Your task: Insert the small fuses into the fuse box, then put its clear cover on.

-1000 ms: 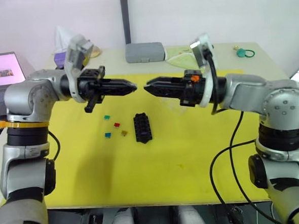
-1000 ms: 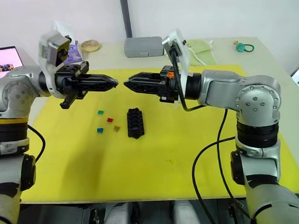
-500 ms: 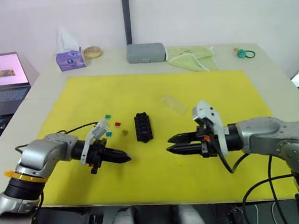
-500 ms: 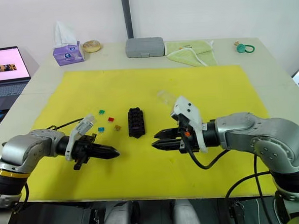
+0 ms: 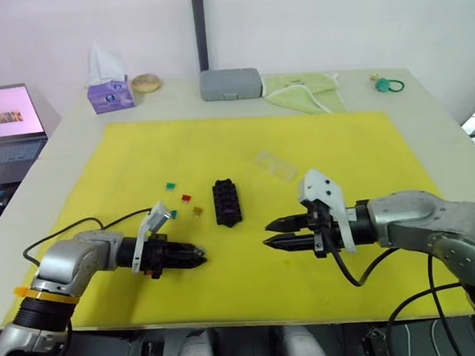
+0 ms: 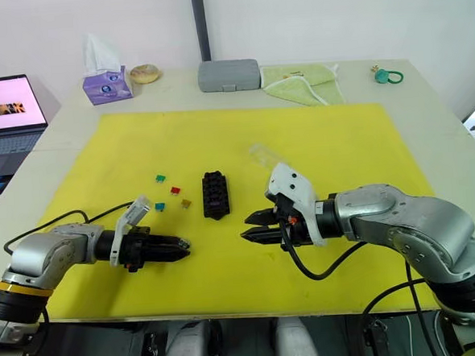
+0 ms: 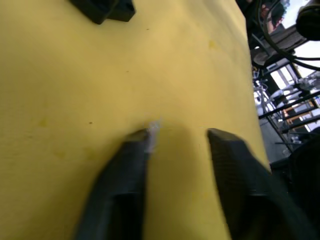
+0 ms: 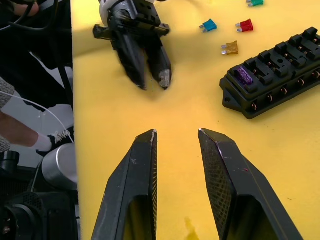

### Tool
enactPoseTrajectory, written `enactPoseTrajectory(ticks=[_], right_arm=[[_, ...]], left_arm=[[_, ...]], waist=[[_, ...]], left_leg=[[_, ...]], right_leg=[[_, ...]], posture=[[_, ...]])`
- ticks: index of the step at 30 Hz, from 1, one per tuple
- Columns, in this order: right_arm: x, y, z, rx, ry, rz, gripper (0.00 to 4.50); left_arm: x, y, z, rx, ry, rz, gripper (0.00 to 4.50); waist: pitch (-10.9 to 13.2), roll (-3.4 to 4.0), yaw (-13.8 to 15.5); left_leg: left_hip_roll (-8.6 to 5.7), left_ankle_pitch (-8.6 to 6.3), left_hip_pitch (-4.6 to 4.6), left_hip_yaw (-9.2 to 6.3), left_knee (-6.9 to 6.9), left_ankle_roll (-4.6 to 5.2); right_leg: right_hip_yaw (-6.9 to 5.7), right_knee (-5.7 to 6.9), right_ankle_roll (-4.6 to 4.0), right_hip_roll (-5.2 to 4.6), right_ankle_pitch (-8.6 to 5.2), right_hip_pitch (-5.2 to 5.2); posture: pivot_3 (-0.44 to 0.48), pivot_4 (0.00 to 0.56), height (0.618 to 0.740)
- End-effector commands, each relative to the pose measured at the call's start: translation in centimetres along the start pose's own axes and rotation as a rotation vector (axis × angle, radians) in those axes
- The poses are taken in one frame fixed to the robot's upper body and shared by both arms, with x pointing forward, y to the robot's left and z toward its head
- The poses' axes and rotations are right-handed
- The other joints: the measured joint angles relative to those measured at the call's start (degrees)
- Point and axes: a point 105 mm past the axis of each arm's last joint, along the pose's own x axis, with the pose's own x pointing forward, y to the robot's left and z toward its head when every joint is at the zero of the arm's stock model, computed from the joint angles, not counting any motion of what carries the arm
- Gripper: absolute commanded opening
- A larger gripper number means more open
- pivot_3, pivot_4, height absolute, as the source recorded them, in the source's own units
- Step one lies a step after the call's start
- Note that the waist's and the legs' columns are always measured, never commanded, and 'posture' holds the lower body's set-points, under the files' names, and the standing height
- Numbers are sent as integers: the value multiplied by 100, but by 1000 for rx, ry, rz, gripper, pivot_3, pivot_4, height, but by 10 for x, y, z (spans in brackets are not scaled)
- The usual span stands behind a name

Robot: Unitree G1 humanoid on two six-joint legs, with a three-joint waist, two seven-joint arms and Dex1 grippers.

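Head views: the fuse box [image 5: 227, 203] sits mid-mat on the yellow mat [image 5: 341, 155], with the green fuse [image 5: 170, 184], red fuse [image 5: 186, 197], orange fuse [image 5: 198, 211] and teal fuse [image 6: 159, 206] loose just to its left, and the clear cover [image 5: 276, 165] lying apart behind and to its right. Bare mat spreads toward the near edge, where both tools hover low, tips facing each other. The left tool [image 5: 195, 256] and right tool [image 5: 271, 232] each have fingers slightly apart, holding nothing.

Left wrist view: its fingers [image 7: 122, 170] stand apart just over the mat.

Right wrist view: a purple fuse [image 8: 243, 75] shows seated in the fuse box.
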Motion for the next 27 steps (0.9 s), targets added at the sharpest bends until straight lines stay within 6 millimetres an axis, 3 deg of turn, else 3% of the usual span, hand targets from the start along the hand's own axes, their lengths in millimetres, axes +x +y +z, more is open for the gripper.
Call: enactPoseTrajectory(ticks=[1,7,14,17,21,27], right_arm=[[-2,0,6,-43,-17,-1,1279],[-1,-2,6,-49,-20,-6,1279],[0,-3,7,-54,-25,-15,1279],[0,-3,7,-57,-23,-19,1279],[0,-4,7,-58,-25,-23,1279],[0,-5,6,-55,-24,-24,1279]], left_arm=[[-26,19,-10,-55,-3,138,2925],[-30,15,-17,-67,17,115,2925],[-27,26,-19,-84,-13,152,2925],[-26,28,-20,-90,-15,153,2180],[-23,29,-22,-96,-18,153,119],[-23,28,-22,-98,-38,145,52]], waist=[[-1,1,-1],[-2,2,-69],[-3,4,-33],[-4,6,-36],[-4,6,-41],[-4,7,-36]], left_leg=[[0,0,11,0,0,0],[7,0,61,6,-18,0],[12,0,62,5,-18,0],[12,0,64,4,-18,0],[12,-1,63,4,-18,0],[12,-1,63,4,-18,0]], right_leg=[[0,2,-1,0,-1,9],[6,9,-21,8,-11,37],[5,12,-23,12,-13,39],[5,11,-24,11,-13,42],[5,11,-24,11,-13,40],[4,11,-24,9,-13,41]], posture=[[0,150,737],[0,150,737],[0,150,737],[0,150,737],[0,150,737],[0,150,737]])
